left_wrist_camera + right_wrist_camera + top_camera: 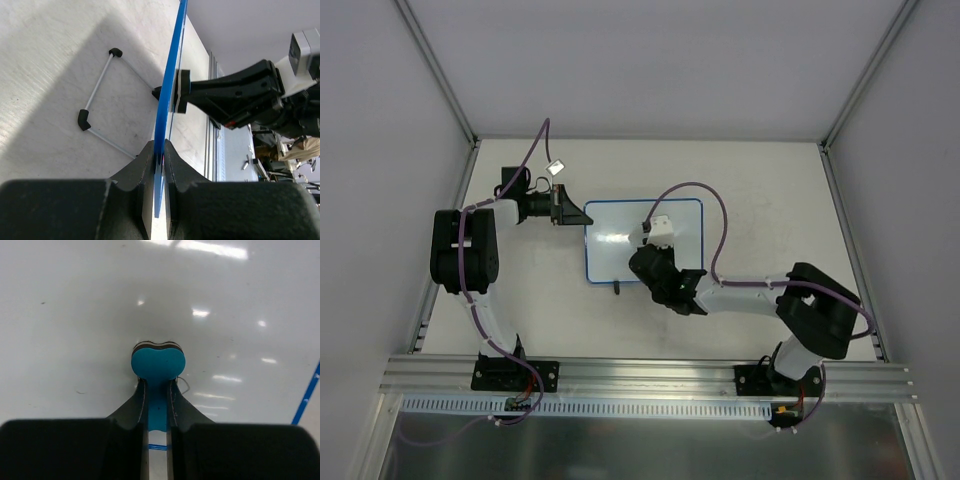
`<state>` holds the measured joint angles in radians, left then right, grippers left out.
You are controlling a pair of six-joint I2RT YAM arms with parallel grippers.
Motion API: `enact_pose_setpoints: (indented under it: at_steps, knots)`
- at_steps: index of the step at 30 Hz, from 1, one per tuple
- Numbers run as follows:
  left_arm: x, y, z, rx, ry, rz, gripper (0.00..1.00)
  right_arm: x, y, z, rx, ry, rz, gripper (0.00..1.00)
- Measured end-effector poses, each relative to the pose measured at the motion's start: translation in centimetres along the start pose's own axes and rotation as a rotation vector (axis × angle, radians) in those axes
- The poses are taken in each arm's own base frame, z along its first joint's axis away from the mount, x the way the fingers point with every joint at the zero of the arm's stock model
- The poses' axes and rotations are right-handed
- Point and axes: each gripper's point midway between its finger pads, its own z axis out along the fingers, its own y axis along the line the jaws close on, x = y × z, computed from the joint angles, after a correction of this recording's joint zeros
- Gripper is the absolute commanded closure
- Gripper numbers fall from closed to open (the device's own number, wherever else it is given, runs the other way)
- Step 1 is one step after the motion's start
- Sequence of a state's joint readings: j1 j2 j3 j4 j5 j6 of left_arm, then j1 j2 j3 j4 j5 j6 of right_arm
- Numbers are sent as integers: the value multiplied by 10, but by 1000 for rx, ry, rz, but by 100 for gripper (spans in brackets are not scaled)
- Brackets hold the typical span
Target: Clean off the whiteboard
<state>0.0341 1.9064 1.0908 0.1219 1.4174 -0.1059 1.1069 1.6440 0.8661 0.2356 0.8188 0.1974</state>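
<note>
The whiteboard [620, 245], white with a thin blue frame, lies in the middle of the table. My left gripper [582, 214] is shut on its left edge; in the left wrist view the blue frame [169, 85] runs edge-on between my fingers [159, 155]. My right gripper [650, 262] is over the board's middle, shut on a small blue eraser [158, 363], which presses on the white surface [75, 315]. A faint thin mark [80, 392] shows left of the eraser.
The board's wire stand with black feet [84, 120] shows beneath it in the left wrist view. A small black foot [617, 288] sticks out at the board's near edge. The small white object [557, 168] at the back left is my left wrist camera.
</note>
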Motion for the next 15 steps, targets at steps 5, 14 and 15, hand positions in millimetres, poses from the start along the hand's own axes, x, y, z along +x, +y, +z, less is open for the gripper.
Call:
enact_pose_setpoints:
  at_steps: [5,14,15]
  knots:
    - [0,-1,0,4,1,-1,100,1,-36,0,76,-11,54,100]
    - [0,-1,0,8,2,-2,100,4,-77,0,168,-27,130,100]
    - [1,-2,0,10,2,-2,100,4,-77,0,167,-27,131,100]
